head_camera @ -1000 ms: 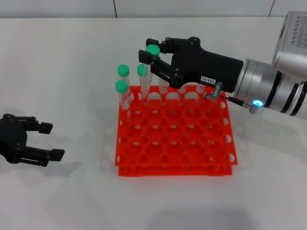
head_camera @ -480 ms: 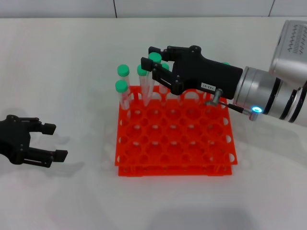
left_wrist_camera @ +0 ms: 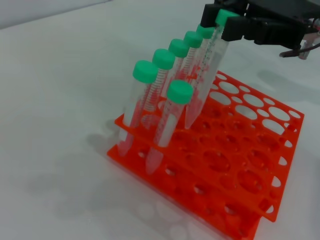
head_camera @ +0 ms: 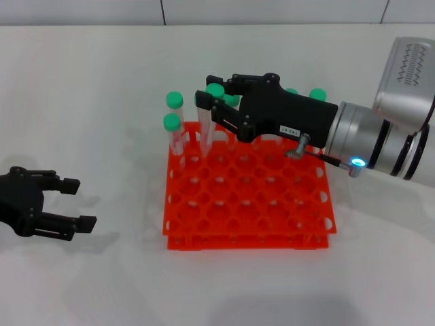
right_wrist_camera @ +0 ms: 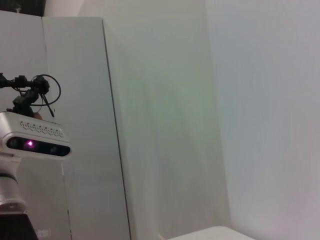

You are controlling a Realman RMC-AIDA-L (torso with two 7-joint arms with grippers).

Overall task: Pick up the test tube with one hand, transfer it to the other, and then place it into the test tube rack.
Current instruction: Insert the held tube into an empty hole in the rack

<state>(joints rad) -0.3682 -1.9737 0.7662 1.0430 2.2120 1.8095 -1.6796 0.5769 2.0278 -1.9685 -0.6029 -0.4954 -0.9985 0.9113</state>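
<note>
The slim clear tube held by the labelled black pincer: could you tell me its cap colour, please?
Green, clearest in the left wrist view: green screw cap.

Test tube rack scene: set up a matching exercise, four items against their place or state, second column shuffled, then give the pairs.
1. test tube
2. left end effector
3. right end effector
4. test tube rack

A. orange-red, on the table
B. open, low beside the rack, holding nothing
C. tilted, tip in a back-row hole
D. over the rack's back row, gripping a green-capped tube

Pairs: 1-C, 2-B, 3-D, 4-A
</note>
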